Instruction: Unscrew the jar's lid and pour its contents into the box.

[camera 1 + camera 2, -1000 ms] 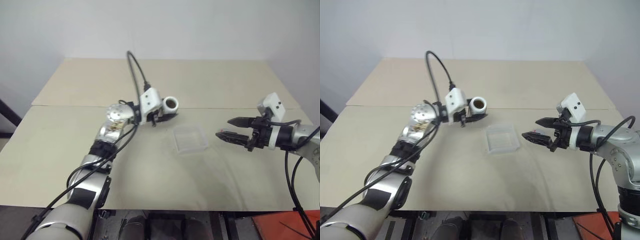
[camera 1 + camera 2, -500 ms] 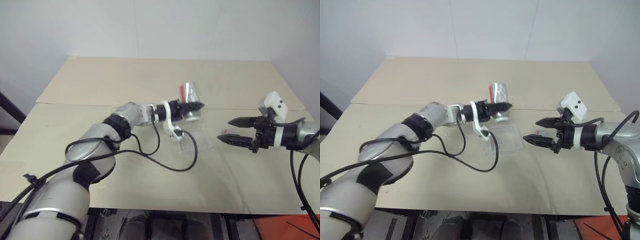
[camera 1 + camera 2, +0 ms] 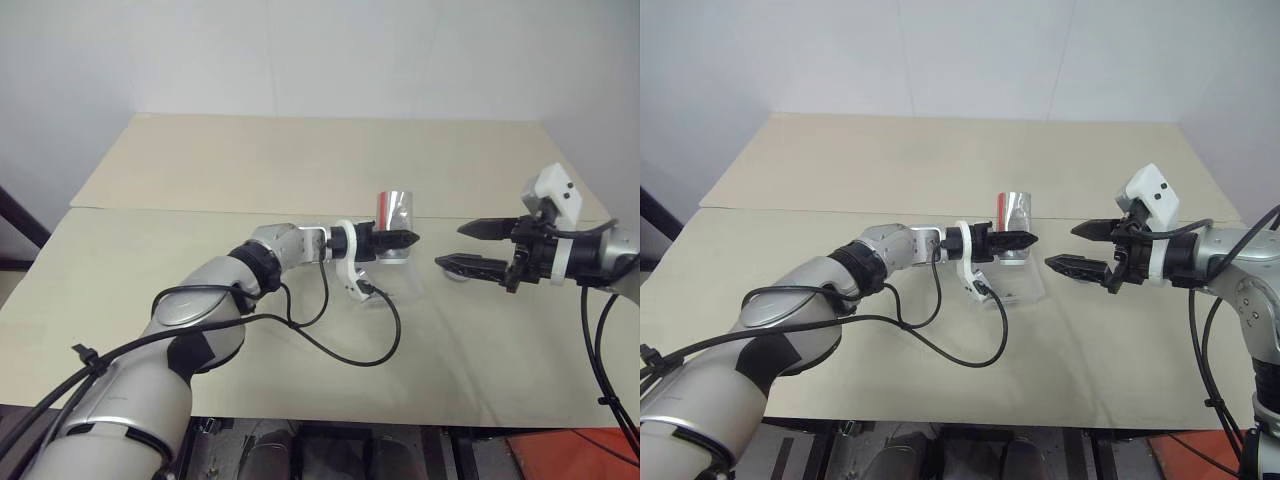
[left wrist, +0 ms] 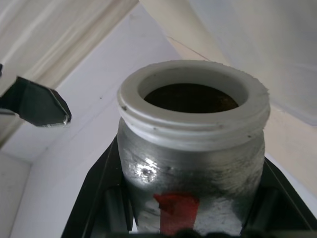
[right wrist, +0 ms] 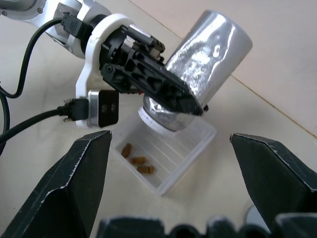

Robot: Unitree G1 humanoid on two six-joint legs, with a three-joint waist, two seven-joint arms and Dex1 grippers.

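Lid (image 5: 253, 216): off jar; grey disc lies on table near right gripper.
Jar (image 3: 397, 226): pinched in left gripper (image 3: 392, 240) jaws, above box (image 5: 168, 153).
Jar axis: tipped past level, open mouth down toward box, base up.
Contents: few brown pellets (image 5: 136, 160) in box; more inside jar.
Right gripper (image 3: 478, 248): jaws spread, empty, beside box.
Left to do: finish pour.

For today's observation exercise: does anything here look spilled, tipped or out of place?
Nothing is spilled. The jar is upside down, but deliberately: the left gripper holds it mouth-down over the box, where brown pellets have landed.
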